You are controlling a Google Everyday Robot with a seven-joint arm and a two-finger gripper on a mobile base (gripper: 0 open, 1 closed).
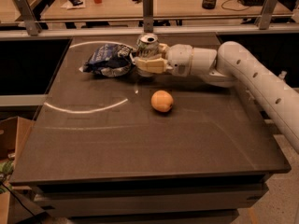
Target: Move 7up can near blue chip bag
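One dark table (140, 143), marked with a thin white ring. One white arm (252, 73), reaching in from the right over the far half. One blue chip bag (107, 59), crumpled, lying far left inside the ring. One pincer (148, 63) at the arm's tip, clamped around the lower part of one 7up can (147, 45): upright, shiny top showing, just beside the bag's right edge. One orange (161, 101) near the middle, apart from both.
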